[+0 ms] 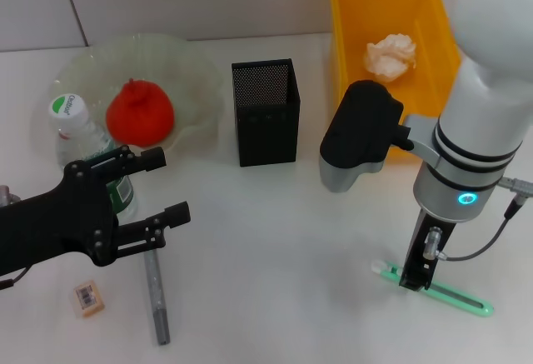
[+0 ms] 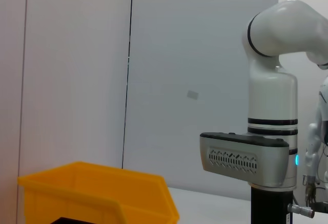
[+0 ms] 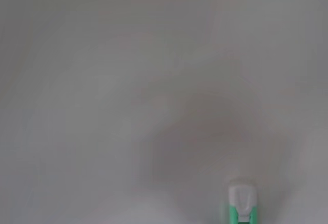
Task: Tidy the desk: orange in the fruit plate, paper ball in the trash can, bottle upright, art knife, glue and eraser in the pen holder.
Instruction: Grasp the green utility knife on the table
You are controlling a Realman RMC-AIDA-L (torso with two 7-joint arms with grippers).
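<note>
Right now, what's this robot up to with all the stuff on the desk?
It is tidying a desk. The right gripper is down on the green knife near the front of the table. The left gripper is open beside the upright bottle. The orange already sits in the plate and the paper ball in the yellow bin. A grey stick and the eraser lie on the table, outside the black holder.
</note>
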